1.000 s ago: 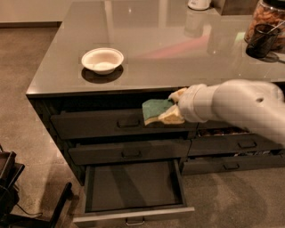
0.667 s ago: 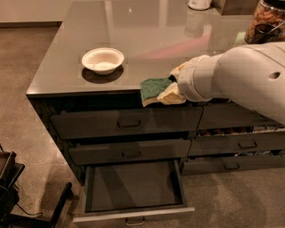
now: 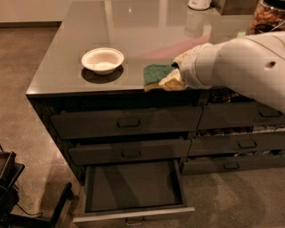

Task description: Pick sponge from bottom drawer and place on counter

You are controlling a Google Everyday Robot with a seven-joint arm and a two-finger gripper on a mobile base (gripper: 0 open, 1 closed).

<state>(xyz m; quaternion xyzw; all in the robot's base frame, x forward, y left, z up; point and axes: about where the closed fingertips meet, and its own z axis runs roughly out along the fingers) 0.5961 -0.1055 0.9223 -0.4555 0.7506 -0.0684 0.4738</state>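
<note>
The sponge [image 3: 156,74], dark green on top with a pale yellow layer, is held at the counter's [image 3: 133,31] front edge, right of the white bowl. My gripper [image 3: 174,76] comes in from the right on the big white arm and is shut on the sponge's right end; the arm hides most of the fingers. I cannot tell whether the sponge touches the counter surface. The bottom drawer [image 3: 133,209] stands pulled open below, its dark interior showing nothing inside.
A white bowl [image 3: 102,60] sits on the counter's left front. A jar [image 3: 269,18] and a white object [image 3: 199,4] stand at the back right. Drawers with black handles line the cabinet front. A dark piece of equipment [image 3: 9,187] is at lower left.
My gripper has lifted the sponge from in front of the upper drawer up and back to the counter's front edge.
</note>
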